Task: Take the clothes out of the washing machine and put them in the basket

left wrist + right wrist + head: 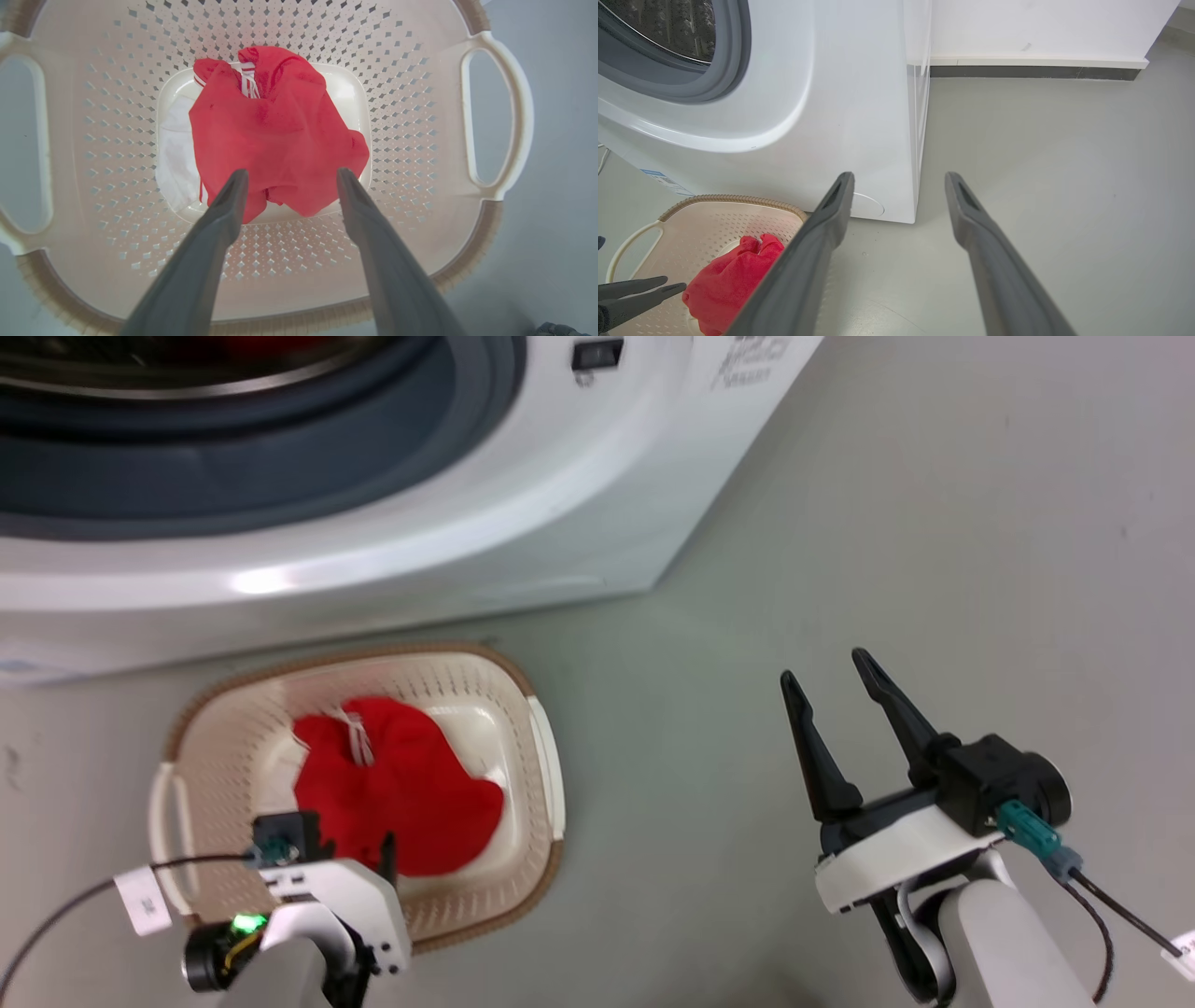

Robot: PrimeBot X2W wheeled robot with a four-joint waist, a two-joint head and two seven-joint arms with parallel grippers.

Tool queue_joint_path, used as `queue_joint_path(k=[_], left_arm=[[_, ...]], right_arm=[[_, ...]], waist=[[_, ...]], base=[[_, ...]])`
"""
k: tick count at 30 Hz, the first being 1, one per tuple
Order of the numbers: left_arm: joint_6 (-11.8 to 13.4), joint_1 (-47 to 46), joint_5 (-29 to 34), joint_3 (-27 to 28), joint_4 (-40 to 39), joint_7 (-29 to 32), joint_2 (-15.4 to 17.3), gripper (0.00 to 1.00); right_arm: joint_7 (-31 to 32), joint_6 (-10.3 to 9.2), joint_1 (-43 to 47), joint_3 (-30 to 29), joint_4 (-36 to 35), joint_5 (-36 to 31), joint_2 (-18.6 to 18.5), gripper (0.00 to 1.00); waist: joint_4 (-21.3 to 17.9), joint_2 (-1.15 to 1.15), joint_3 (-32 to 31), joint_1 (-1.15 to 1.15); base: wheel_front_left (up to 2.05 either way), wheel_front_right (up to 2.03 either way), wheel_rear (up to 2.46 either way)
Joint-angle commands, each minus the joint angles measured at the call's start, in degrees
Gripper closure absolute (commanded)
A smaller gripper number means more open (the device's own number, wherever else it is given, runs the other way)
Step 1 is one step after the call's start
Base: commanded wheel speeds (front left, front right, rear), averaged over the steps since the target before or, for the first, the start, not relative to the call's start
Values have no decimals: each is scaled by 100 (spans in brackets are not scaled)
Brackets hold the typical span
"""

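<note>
- Lying crumpled on the bottom of the basket [233,728] [402,93], the red clothes [397,793] [275,135] form 1 soft, bright heap. Thin white trim and white drawstrings [250,84] show at its far end.
- A crumpled white cloth lies under the heap and shows on 1 side of it.
- The left hand [290,173] hangs over the basket's near rim, its 2 long dark fingers [224,210] spread apart with nothing between them. Their tips point at the near edge of the heap; whether they touch it cannot be told.
- The right hand [823,665] [899,177] is well apart from the basket, above the bare floor [840,523], its fingers likewise spread and empty.
- The basket is cream plastic and rounded-rectangular, its sloping walls pierced by rows of small diamond holes. It has a ribbed brown rim [504,663] and a white loop handle [514,112] at each short end.
- It stands on the floor just in front of the washing machine [523,504] [840,93].
- The machine's casing is glossy white, and a grey rubber door seal [280,476] rings the round opening. Behind the seal is a perforated steel drum [668,28].
- At the top edge of the head view a patch of red [271,343] shows inside the drum.
- The floor is smooth and pale grey.
</note>
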Motion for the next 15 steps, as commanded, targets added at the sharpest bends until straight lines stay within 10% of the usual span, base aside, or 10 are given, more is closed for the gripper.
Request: queue_joint_path(k=[1,15], left_arm=[[-17,152,-32,15,-92,-32,-41,0],[198,1888,542,575,-2981,-30,-385,0]], right_arm=[[5,-4,108,-43,15,-48,-2,0],[380,-4,867,-470,-155,-313,-1,0]], waist=[[229,0,-561,-1],[748,0,-2054,-1]], base=[[0,0,0],[0,0,0]])
